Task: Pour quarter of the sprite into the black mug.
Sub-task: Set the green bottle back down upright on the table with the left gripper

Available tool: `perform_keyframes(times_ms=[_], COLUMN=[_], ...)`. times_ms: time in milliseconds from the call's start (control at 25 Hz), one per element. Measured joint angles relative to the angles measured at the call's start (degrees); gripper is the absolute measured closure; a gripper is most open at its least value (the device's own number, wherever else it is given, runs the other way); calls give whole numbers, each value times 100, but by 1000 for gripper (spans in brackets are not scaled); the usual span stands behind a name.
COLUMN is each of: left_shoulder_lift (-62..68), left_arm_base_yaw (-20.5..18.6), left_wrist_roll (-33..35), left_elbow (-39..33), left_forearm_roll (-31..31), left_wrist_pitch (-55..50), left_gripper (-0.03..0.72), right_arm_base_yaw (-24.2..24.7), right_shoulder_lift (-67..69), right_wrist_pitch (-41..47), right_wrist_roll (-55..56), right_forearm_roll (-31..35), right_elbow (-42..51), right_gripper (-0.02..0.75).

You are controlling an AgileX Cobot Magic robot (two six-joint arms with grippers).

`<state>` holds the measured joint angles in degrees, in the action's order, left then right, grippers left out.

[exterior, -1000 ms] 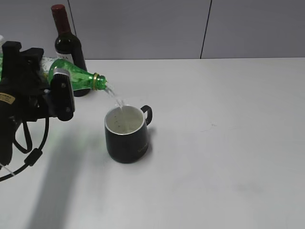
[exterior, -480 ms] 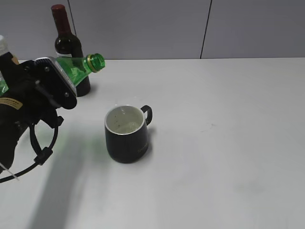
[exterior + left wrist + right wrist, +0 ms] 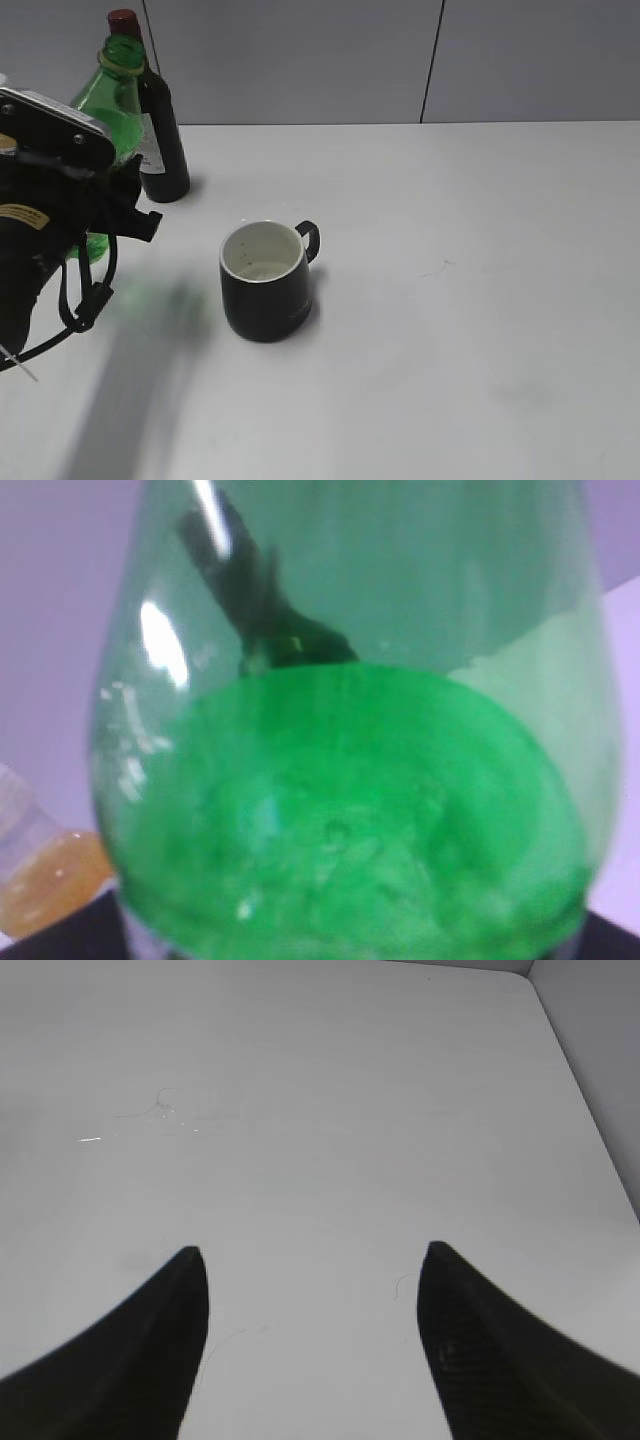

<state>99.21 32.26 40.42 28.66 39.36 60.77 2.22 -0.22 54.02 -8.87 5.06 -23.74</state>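
The sprite (image 3: 118, 95), a green plastic bottle with no cap, stands nearly upright at the table's left, held off the surface. My left gripper (image 3: 98, 195) is shut on its lower body, and the wrist hides the jaws. In the left wrist view the sprite (image 3: 340, 780) fills the frame, with green liquid low in it. The black mug (image 3: 262, 285) stands right of the bottle, apart from it, handle to the back right, with some liquid in its white inside. My right gripper (image 3: 312, 1260) is open and empty over bare table, and it is out of the exterior view.
A dark wine bottle (image 3: 160, 130) with a red top stands just behind the sprite by the back wall. An orange-juice bottle (image 3: 45, 870) shows at the lower left of the left wrist view. The white table (image 3: 450, 300) stretches right of the mug.
The sprite went from tipped over the mug and pouring to nearly upright. Its mouth swung up and to the left, away from the mug. The stream has stopped.
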Motion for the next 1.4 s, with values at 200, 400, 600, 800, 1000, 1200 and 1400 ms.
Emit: perform_keyframes(times_ms=[200, 400, 600, 800, 1000, 1200, 1400], left_shoulder_lift=[0, 95, 254, 560, 1017, 1533, 1893], left_arm_base_yaw=[-171, -784, -1477, -1638, -1641, -1641, -1641], left_wrist_roll=[-1434, -2864, -4042, -4544, -4667, -4681, -4685], left_elbow=[0, 0, 57, 482, 1173, 1838, 2347], left_forearm_roll=[-692, -2347, -3970, -4632, -5100, -5301, -5421], left_wrist_pitch=[-103, -234, -116, -85, -164, -249, -339], left_gripper=[246, 246, 246, 246, 246, 246, 246], right_arm_base_yaw=[0, 0, 0, 0, 0, 0, 0], right_shoulder_lift=[0, 0, 0, 0, 0, 0, 0], right_wrist_pitch=[0, 0, 0, 0, 0, 0, 0], right_wrist_roll=[0, 0, 0, 0, 0, 0, 0], right_forearm_roll=[0, 0, 0, 0, 0, 0, 0], right_elbow=[0, 0, 0, 0, 0, 0, 0], right_gripper=[238, 238, 238, 238, 238, 238, 238])
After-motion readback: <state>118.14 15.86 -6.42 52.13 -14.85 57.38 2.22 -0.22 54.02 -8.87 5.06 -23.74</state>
